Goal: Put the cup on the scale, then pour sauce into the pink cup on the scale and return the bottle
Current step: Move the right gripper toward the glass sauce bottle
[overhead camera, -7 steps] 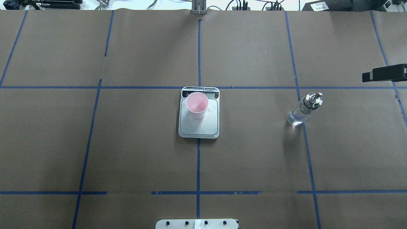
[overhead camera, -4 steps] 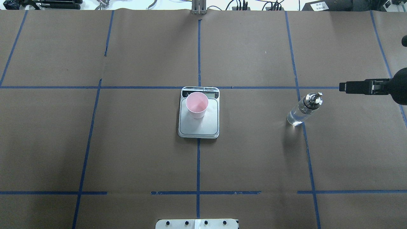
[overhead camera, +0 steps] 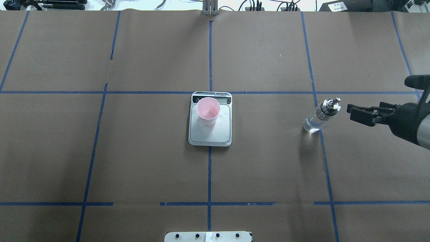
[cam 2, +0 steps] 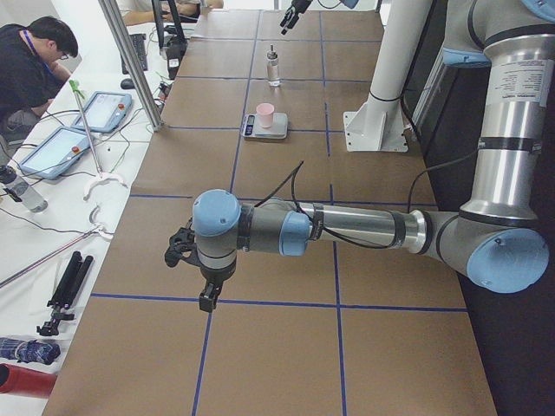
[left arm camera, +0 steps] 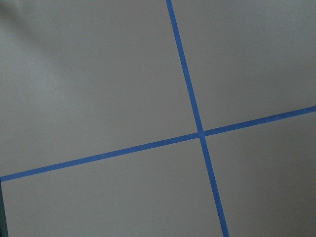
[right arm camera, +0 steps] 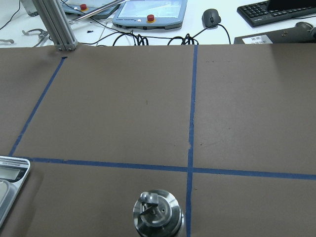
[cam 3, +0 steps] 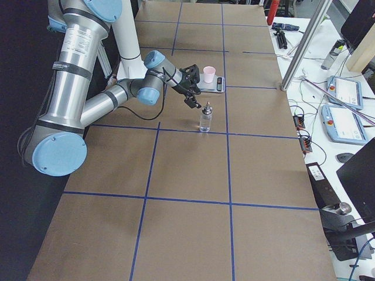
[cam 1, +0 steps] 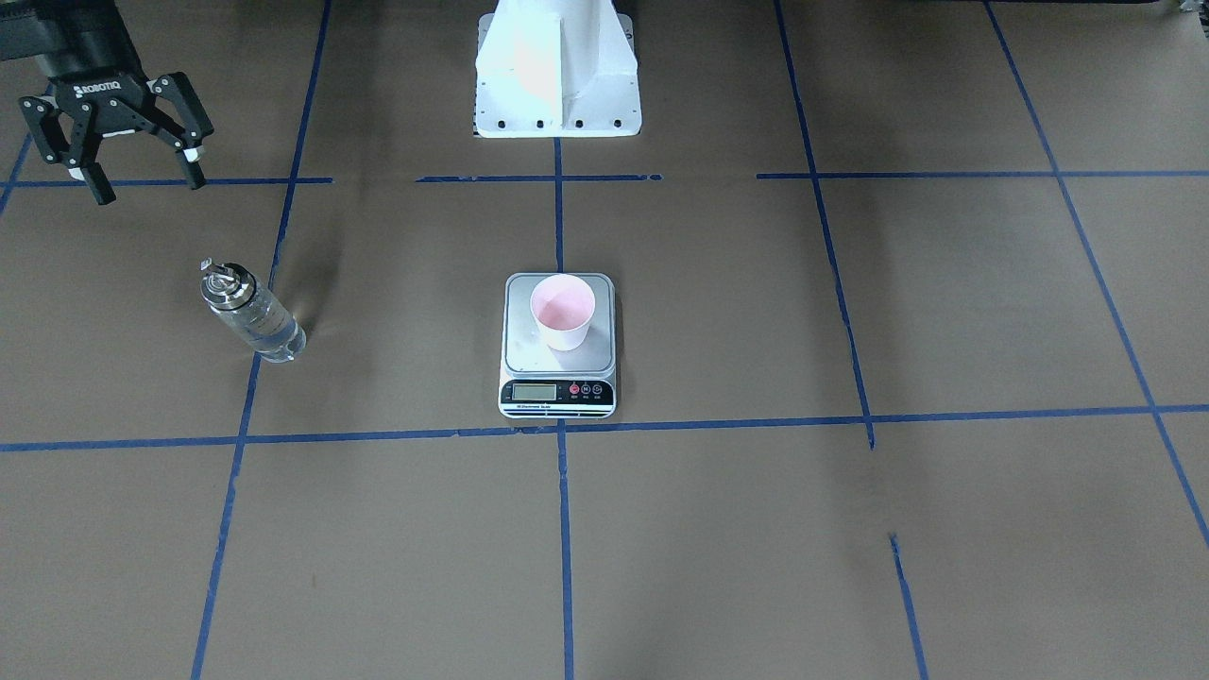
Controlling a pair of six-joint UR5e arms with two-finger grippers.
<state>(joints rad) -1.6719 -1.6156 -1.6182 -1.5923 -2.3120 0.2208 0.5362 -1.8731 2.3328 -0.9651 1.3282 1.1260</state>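
Glass, smooth and likely slippery: the clear cylindrical bottle with silver pourer cap (overhead camera: 320, 116) stands upright on the brown table, well right of the scale; grip its mid-body. It looks roughly a third full of clear sauce. The pale pink paper cup (overhead camera: 208, 111) sits seemingly empty on the flat silver scale (overhead camera: 210, 134). The right gripper (cam 1: 142, 161) hovers beside the bottle, jaws wide; left gripper: over empty table, open or closed cannot tell

arms: silver-grey metal tubes, pale blue joint caps, black bands at the joints | cable: thin black lead looping along the forearm | right gripper (cam 1: 142, 184): black two-finger hand, white "robotiq" lettering, small screws | base (cam 1: 557, 71): white pedestal with a row of dark bolts along its foot
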